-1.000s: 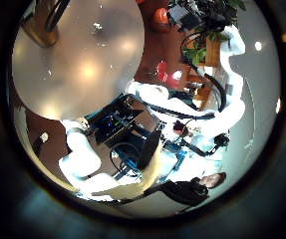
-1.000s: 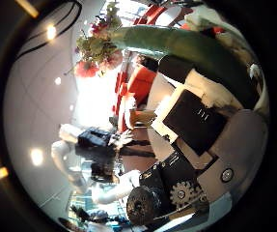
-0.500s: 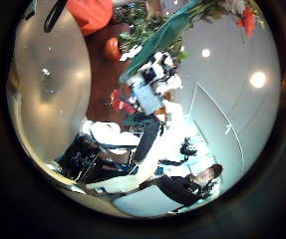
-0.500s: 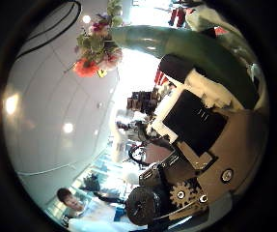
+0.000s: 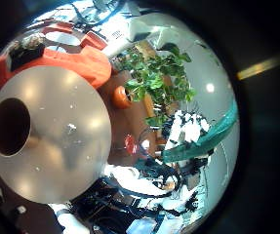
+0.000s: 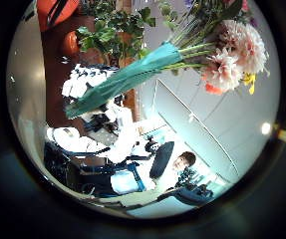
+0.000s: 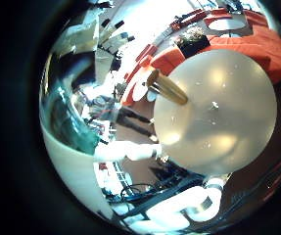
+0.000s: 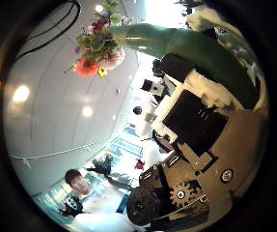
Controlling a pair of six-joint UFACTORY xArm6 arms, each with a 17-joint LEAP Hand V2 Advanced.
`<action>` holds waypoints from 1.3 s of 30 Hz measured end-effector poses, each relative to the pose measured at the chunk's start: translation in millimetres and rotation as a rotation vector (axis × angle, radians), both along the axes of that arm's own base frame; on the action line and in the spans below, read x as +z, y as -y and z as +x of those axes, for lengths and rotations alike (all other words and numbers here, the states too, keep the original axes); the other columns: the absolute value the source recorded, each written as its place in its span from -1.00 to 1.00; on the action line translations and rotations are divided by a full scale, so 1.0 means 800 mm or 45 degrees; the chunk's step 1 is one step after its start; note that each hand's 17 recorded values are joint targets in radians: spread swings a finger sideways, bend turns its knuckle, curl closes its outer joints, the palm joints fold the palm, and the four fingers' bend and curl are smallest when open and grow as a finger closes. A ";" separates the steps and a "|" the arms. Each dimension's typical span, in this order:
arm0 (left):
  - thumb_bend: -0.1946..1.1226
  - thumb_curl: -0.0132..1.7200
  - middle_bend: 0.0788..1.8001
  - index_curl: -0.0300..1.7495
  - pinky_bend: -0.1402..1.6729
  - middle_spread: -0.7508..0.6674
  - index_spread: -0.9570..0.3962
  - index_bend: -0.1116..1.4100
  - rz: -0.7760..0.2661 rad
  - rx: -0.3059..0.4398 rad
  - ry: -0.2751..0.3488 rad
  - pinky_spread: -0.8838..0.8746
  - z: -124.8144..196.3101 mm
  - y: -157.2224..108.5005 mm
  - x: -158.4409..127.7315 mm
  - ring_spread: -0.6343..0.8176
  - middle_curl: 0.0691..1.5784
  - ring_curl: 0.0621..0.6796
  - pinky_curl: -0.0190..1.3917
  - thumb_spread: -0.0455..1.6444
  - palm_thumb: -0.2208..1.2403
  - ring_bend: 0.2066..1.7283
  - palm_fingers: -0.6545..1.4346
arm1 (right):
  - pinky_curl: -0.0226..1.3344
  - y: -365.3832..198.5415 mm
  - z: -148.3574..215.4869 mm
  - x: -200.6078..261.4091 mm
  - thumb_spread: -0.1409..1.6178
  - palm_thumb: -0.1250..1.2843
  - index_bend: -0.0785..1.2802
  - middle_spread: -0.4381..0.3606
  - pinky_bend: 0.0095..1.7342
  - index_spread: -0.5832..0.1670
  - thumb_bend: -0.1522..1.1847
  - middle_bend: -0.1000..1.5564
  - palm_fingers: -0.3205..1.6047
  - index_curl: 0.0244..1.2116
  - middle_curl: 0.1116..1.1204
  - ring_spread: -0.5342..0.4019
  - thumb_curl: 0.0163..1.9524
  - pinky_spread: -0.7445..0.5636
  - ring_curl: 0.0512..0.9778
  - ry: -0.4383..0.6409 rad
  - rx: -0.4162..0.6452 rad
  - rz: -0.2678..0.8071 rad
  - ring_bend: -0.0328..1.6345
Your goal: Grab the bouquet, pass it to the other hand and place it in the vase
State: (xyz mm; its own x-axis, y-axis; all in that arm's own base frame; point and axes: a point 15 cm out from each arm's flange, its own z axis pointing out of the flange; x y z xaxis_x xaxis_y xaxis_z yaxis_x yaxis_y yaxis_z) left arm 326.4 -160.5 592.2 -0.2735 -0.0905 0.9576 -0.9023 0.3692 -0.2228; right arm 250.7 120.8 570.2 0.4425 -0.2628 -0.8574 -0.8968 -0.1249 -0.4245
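The bouquet (image 6: 222, 55) has pink and pale flowers above a teal wrap (image 6: 133, 75). In the left thumb side view a hand (image 6: 83, 80) is curled round the wrap's lower end. The right thumb side view shows the same flowers (image 8: 97, 43) and wrap (image 8: 177, 43) running close past the right hand (image 8: 191, 121), whose fingers curl beside it. The vase (image 7: 167, 88), a tan cylinder with a dark mouth, stands on the round table (image 7: 228, 117). The left little finger side view shows its mouth (image 5: 8, 127) at the table's (image 5: 66, 136) edge. None of the left hand's own fingers show.
A red sofa (image 5: 66, 54) stands beyond the round table, with a leafy potted plant (image 5: 154, 73) beside it. A small orange thing (image 5: 122, 97) lies by the table's edge. An arm's white links (image 7: 130, 152) cross below the table.
The left palm's view has swung from the table round to the bouquet, which now fills more of it. In the right palm's view the bouquet keeps its place while the room behind shifts.
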 end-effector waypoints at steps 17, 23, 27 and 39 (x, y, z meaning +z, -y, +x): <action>-0.72 -0.60 -0.41 -0.60 -0.60 0.20 0.55 -0.62 -0.034 -0.113 -0.019 0.35 -0.028 0.042 0.019 0.26 -0.40 -0.54 -0.54 0.16 -0.28 -0.44 0.09 | 0.32 -0.033 0.038 -0.055 0.23 0.82 0.72 -0.22 0.43 -0.14 -0.78 0.78 0.50 0.72 0.45 -0.25 0.03 -0.15 0.37 -0.047 -0.043 -0.121 0.81; -0.57 -0.53 -0.24 -0.57 -0.06 -0.13 0.27 -0.59 -0.044 -0.073 -0.076 -0.16 -0.021 0.044 0.020 -0.43 -0.20 -0.09 -0.30 0.23 0.17 0.08 0.68 | 0.34 -0.027 0.056 -0.076 0.23 0.81 0.73 -0.22 0.42 -0.13 -0.78 0.78 0.51 0.71 0.44 -0.25 0.04 -0.15 0.37 -0.009 -0.147 -0.228 0.81; -0.46 -0.45 -0.14 -0.47 0.23 -0.29 0.06 -0.37 -0.105 -0.002 -0.103 -0.35 -0.008 0.038 0.024 -0.62 -0.05 0.21 -0.11 0.22 0.47 0.33 0.82 | 0.36 -0.018 0.069 -0.088 0.23 0.81 0.74 -0.21 0.42 -0.13 -0.78 0.78 0.50 0.71 0.44 -0.25 0.05 -0.16 0.37 0.022 -0.238 -0.295 0.81; -0.40 -0.24 0.16 -0.07 0.50 -0.58 -0.40 0.19 -0.193 0.131 -0.008 -0.55 0.013 0.019 0.047 -0.69 0.21 0.59 0.22 0.24 0.73 0.68 0.63 | 0.16 0.014 0.099 -0.143 0.25 0.33 0.25 -0.31 0.25 -0.28 -0.84 0.51 0.25 0.51 0.22 -0.33 -0.16 -0.48 0.16 -0.075 -0.425 -0.267 0.59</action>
